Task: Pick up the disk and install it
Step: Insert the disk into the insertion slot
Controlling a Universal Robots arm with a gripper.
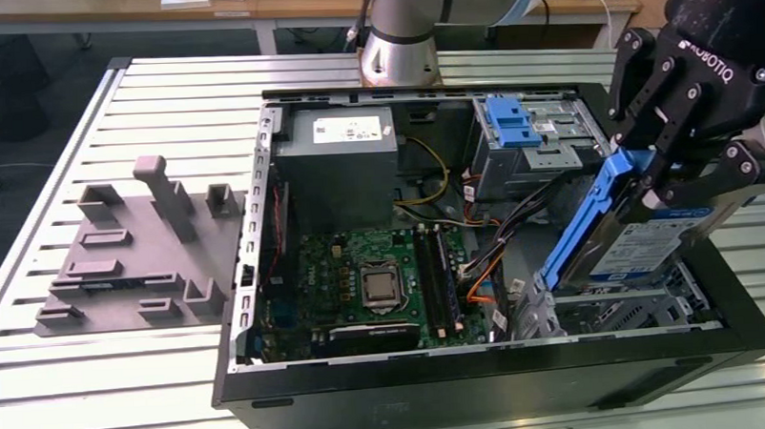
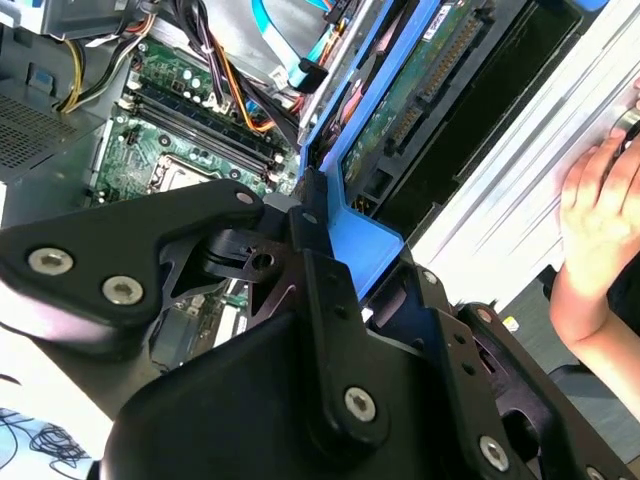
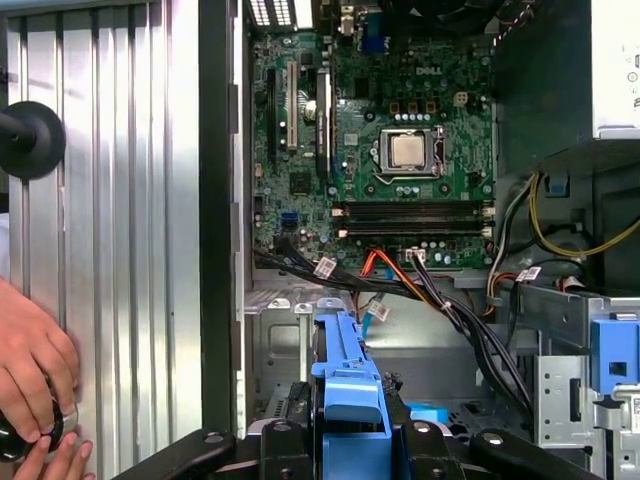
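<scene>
The disk (image 1: 638, 239), a flat silver slab with blue plastic rails, leans steeply over the metal drive bay (image 1: 628, 311) at the open black computer case's (image 1: 490, 382) corner, on the exterior view's right. The black gripper (image 1: 681, 180) hangs above, fingers around its upper end. A hand (image 3: 30, 360) rests on the ribbed aluminium bench (image 1: 162, 98).

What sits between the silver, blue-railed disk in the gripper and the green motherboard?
A bundle of black and orange cables, seen in the first wrist view.
</scene>
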